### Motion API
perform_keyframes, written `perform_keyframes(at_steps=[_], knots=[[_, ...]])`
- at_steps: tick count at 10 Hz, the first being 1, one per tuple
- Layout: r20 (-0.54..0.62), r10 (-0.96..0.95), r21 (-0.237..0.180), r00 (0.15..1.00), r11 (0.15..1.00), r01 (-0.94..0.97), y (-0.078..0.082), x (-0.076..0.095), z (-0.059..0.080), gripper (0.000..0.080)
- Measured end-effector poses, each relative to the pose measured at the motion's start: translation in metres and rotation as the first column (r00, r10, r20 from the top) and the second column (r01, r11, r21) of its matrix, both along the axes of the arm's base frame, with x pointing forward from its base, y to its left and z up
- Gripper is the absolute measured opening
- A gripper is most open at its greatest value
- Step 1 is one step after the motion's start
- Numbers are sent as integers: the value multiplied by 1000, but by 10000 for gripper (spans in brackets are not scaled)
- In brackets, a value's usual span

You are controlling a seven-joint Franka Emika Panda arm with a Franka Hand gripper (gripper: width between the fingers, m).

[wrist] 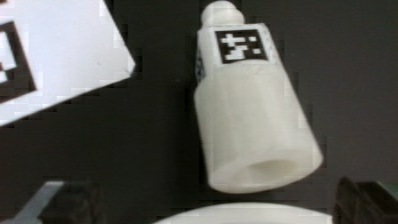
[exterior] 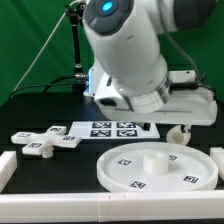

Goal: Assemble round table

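— On the black table (wrist: 151, 130), just beside the round disc (exterior: 150, 165), the leg (wrist: 249, 110) lies on its side.
— And the gripper (wrist: 210, 200)?
— Spread wide, empty, straddling its hollow end. I'd centre on the leg before closing, clear of the marker board (wrist: 54, 60).

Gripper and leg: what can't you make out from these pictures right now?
Wrist view: the picture edge cuts off the gripper fingers; their height above the leg is unclear.
Wrist view: only a sliver of the round disc shows at the edge.
Exterior view: the arm hides the gripper and most of the leg.
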State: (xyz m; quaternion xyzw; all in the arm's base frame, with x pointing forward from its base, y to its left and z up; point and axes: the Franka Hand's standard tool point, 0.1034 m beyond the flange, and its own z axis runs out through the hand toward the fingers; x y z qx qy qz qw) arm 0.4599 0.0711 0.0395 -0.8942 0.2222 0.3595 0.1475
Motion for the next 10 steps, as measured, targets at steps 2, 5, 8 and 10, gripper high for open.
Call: perform_keyframes(at_steps=[2,5,8,10], knots=[[-121,20,60,992,998,-13,-3,-7,-3,648],[-114,45,73,992,997,-37,14,7,3,648],[-97,50,57,994,997,-45,21,-2,-13,648],[-101,63,48,993,997,-58,30,-13,-23,648]])
